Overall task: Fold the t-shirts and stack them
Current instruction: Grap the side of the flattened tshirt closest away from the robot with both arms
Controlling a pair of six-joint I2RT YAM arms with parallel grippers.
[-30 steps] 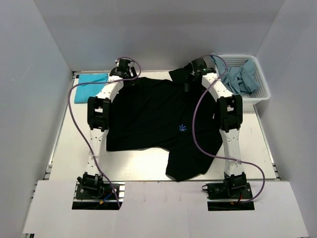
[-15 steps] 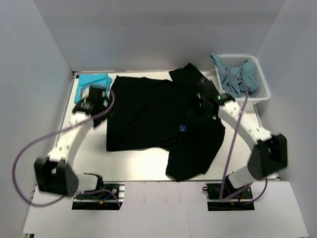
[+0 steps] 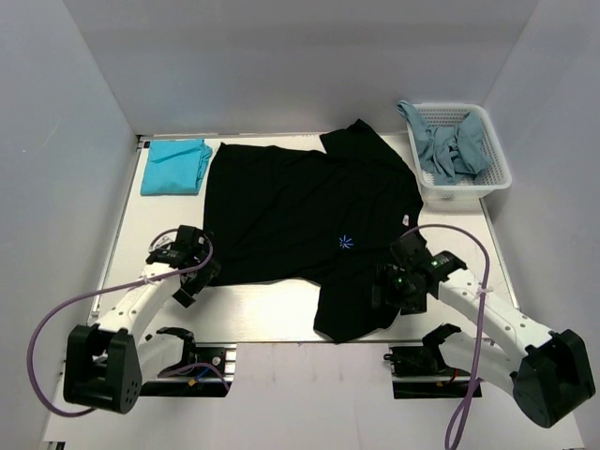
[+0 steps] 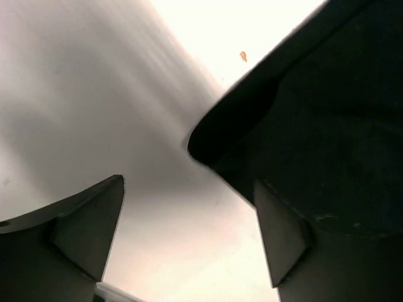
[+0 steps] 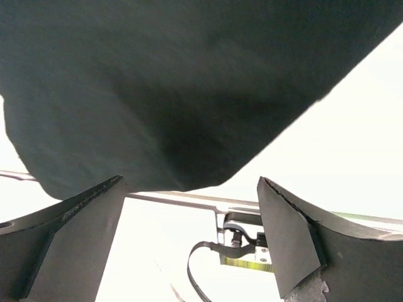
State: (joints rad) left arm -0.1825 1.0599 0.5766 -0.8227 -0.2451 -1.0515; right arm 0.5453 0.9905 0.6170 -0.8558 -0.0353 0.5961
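Black tee (image 3: 300, 211) lies spread flat in the middle, and its near hem is your target. Grey-blue tees (image 3: 448, 148) wait in the basket (image 3: 497, 173) far right, and a teal tee (image 3: 174, 167) sits folded far left. Left gripper (image 4: 187, 189), wide open and empty, is at the near-left corner; right gripper (image 5: 189, 182), likewise, is at the near-right flap. Slide a finger under each edge, pinch both together, lift evenly
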